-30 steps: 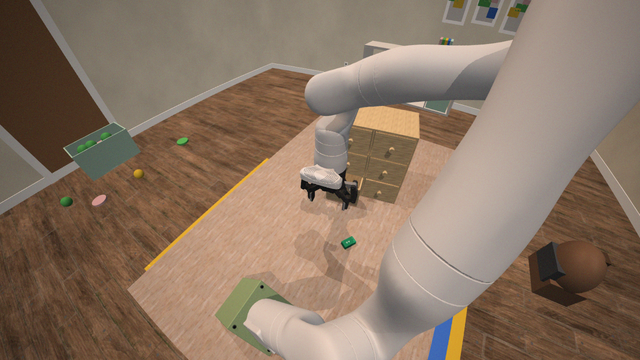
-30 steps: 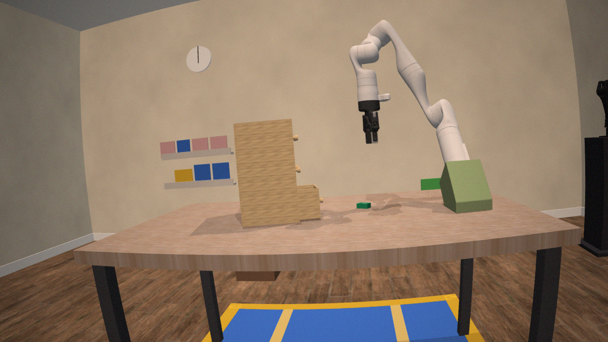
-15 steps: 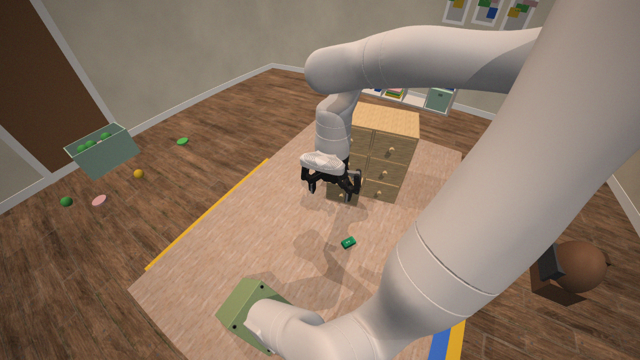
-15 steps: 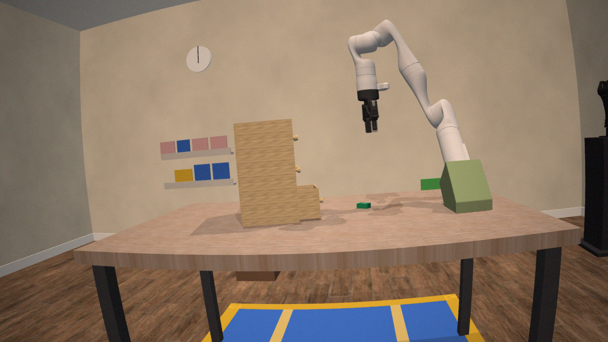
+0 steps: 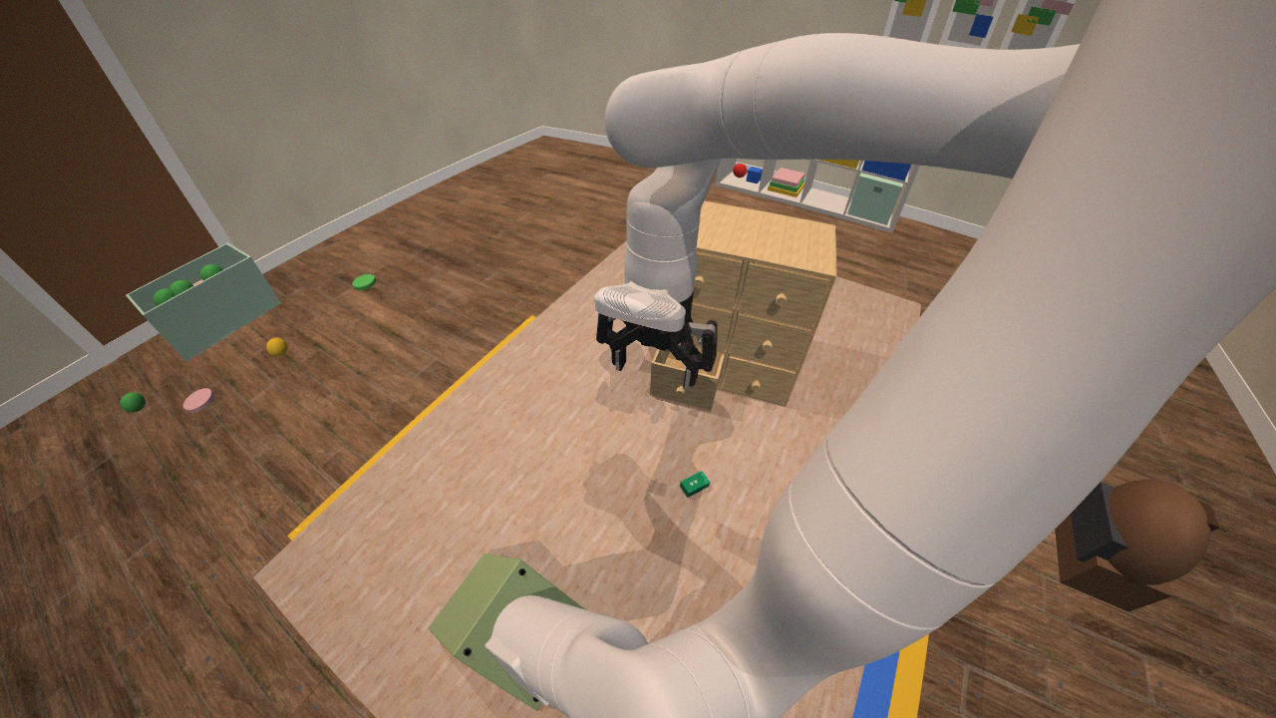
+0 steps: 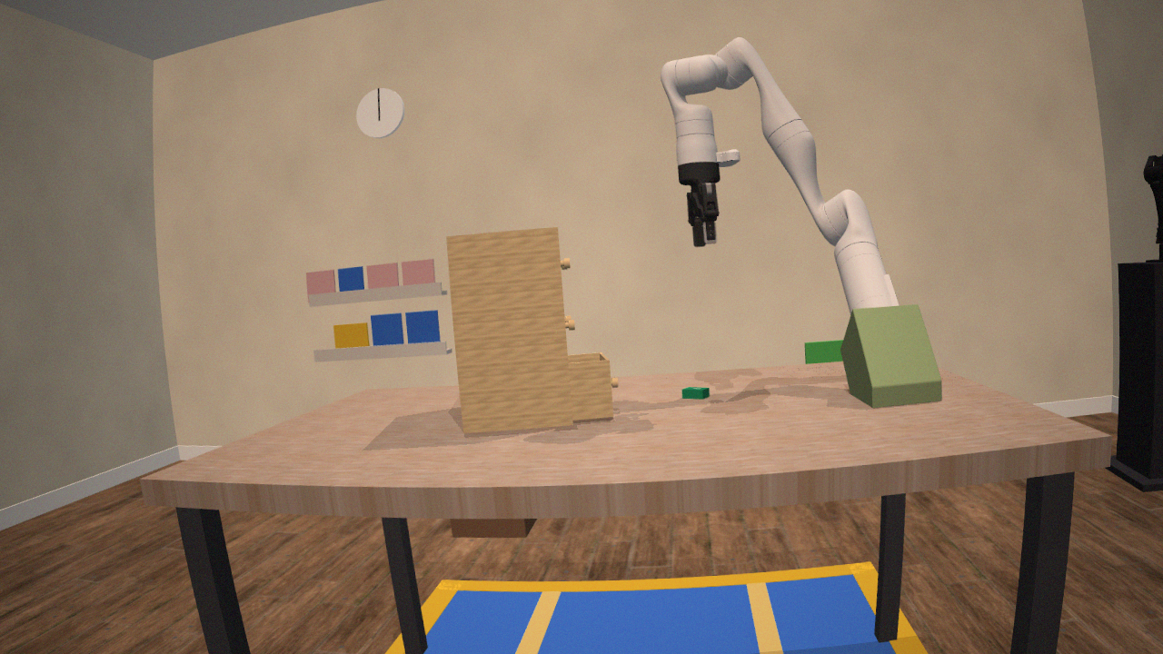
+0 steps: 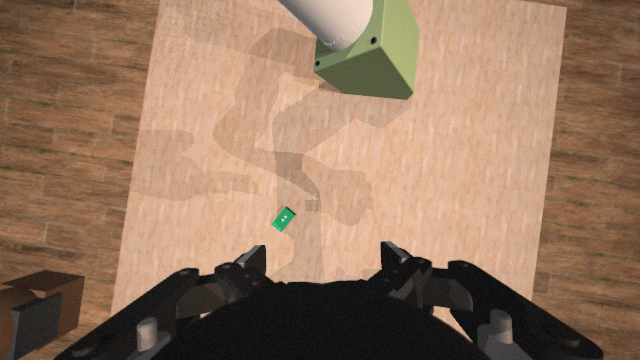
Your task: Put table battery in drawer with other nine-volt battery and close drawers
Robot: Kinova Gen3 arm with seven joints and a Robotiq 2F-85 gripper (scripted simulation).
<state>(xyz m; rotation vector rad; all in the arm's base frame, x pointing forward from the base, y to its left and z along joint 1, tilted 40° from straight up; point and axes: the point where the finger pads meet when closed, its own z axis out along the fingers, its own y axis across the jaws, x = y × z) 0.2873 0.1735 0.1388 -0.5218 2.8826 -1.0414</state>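
Observation:
The green nine-volt battery [image 5: 695, 483] [image 6: 695, 392] [image 7: 283, 219] lies flat on the table, between the chest and the robot's base. The wooden chest [image 5: 769, 237] [image 6: 511, 325] stands upright. Its bottom left drawer [image 5: 681, 390] [image 6: 591, 388] is pulled part way out; the gripper hides much of its inside in the top view, so its contents cannot be told. The other drawers that show look pushed in. My gripper [image 5: 654, 369] [image 6: 704, 242] [image 7: 323, 256] is wide open and empty, pointing down, high above the table. In the wrist view the battery shows ahead of the left finger.
The green base block [image 5: 481, 599] [image 6: 894, 358] [image 7: 367, 75] carries the arm at the near end of the table [image 5: 428, 500] [image 6: 731, 455] [image 7: 475, 150]. The chest rises beside the open drawer, with small knobs sticking out of its front.

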